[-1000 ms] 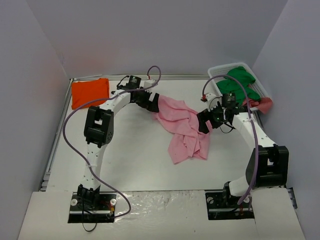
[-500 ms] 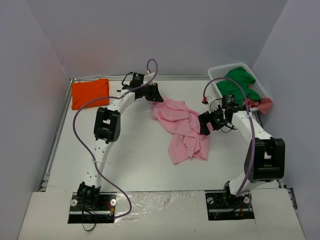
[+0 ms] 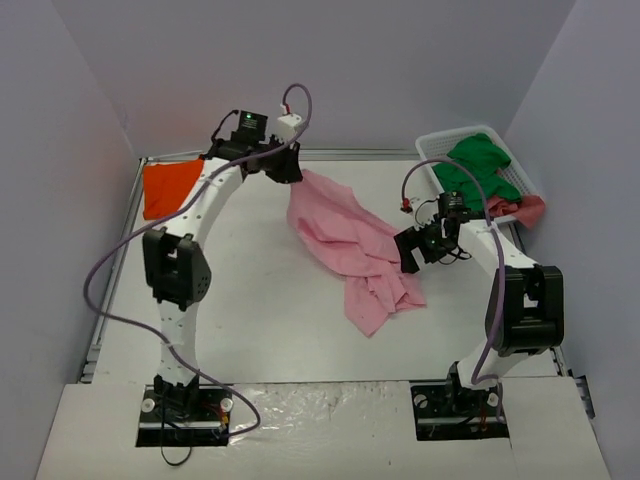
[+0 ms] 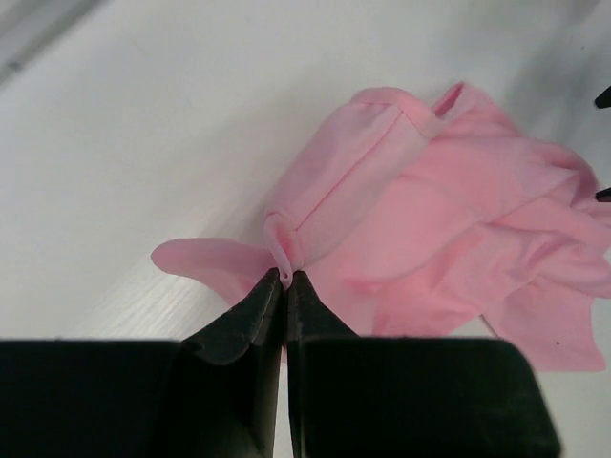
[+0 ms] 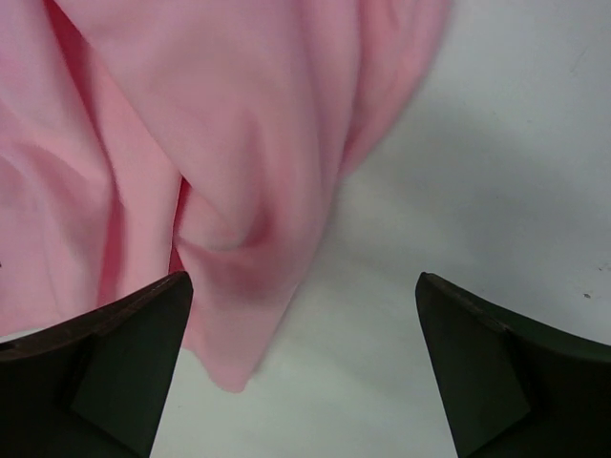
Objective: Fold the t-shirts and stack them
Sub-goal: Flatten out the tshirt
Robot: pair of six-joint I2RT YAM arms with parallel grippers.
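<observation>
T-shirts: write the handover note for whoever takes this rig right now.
Left gripper: shut on an edge of the pink t-shirt, holding that edge raised at the far side.
Right gripper: open, empty, at the shirt's right edge.
Orange t-shirt: folded, far left corner.
Done: the orange one looks folded.
Left: the pink one is crumpled; spread it, fold it, stack it with the orange.

One t-shirt (image 3: 365, 250) lies across the middle of the table (image 3: 260, 310), its far-left end held above the surface by the left gripper (image 3: 288, 172). The right gripper (image 3: 410, 250) sits at its right edge. A second t-shirt (image 3: 165, 185) lies in the far-left corner. A basket (image 3: 432, 145) stands far right, with clothes (image 3: 480, 160) in it.
</observation>
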